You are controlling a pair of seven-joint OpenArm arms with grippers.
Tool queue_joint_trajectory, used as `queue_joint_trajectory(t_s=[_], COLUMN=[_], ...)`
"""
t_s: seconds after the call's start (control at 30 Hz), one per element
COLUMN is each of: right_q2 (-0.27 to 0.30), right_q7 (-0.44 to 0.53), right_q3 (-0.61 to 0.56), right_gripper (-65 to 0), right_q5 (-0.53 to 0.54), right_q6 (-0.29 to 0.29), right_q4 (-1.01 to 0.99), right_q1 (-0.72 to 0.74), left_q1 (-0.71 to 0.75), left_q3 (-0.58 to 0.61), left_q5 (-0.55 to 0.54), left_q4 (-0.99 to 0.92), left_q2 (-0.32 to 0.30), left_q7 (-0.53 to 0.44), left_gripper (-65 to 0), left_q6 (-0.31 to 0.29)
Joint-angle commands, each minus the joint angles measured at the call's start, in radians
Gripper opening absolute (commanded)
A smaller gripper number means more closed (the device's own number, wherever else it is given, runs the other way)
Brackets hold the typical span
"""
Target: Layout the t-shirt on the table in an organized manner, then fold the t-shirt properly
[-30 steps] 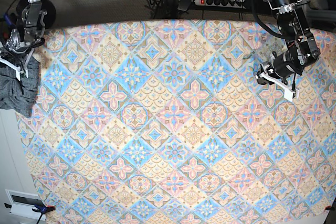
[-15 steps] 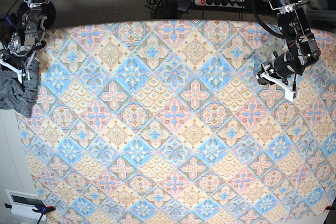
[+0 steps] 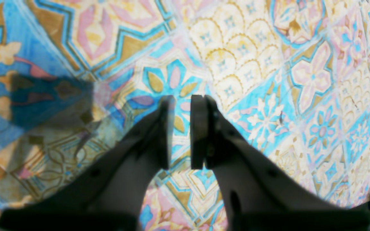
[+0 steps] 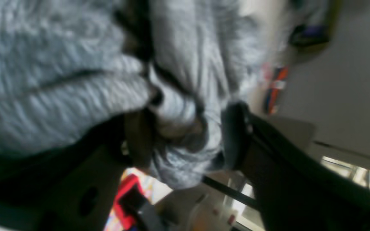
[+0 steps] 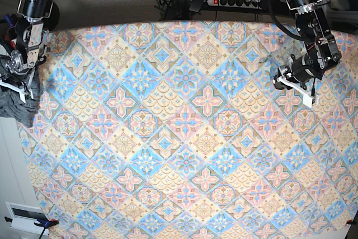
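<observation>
The dark-grey t-shirt [image 5: 15,110] hangs bunched over the table's left edge, only a small part of it showing in the base view. My right gripper [image 5: 17,81] is at that edge, right on top of it. In the right wrist view its jaws [image 4: 185,131] stand partly open, with a fold of the t-shirt [image 4: 59,80] lying between the fingers. My left gripper [image 5: 292,85] hovers over the patterned table [image 5: 184,127] at the far right. In the left wrist view its fingers [image 3: 183,98] stand a narrow gap apart, with only tablecloth [image 3: 252,64] behind them.
A power strip [image 5: 235,1] and cables lie behind the table's back edge. A white box [image 5: 25,214] sits on the floor at the lower left, beside a clamp [image 5: 49,222] at the cloth's corner. The floor drops away left of the table.
My right arm has shifted slightly toward the front along the table's left edge, and less of the grey t-shirt shows there now. My left arm has not moved.
</observation>
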Motion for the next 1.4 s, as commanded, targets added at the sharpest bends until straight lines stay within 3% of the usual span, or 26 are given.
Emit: queue_joint_trajectory(t_s=[0.0,0.27,0.5,0.73,1.17,1.37], right_q2=[0.025,0.025,0.048,0.049,0.048,0.045], right_q7=[-0.006,-0.015,-0.006,-0.018,-0.226,-0.269], right_q3=[0.009,0.008,0.005,-0.107,-0.321,-0.404], right_gripper=[-33.8,-34.5,-51.6,-51.5,-51.5,-51.5], right_q5=[-0.009,-0.011,-0.012,-0.012,-0.012,-0.012], right_q6=[-0.012,-0.011,-0.008,-0.008,-0.008,-0.008], right_q4=[0.008,-0.007,-0.139,-0.13,0.053,0.053], right_q1=[0.002,0.004,0.038,0.039,0.039,0.085], left_q1=[-0.011,-0.011,-0.011,-0.011,-0.013,-0.014], left_q3=[-0.004,-0.004,-0.004,-0.004,-0.004,-0.004], left_q5=[-0.009,-0.009,-0.009,-0.009,-0.009,-0.009], left_q4=[0.019,0.019,0.019,0.019,0.017,0.017], left_q2=[-0.011,-0.013,-0.013,-0.013,-0.008,-0.008], left_q7=[-0.01,-0.01,-0.01,-0.01,-0.01,-0.01], left_gripper=[-55.7,-55.7,-55.7,-55.7,-55.7,-55.7], left_q6=[-0.004,-0.004,-0.004,-0.004,-0.004,-0.004])
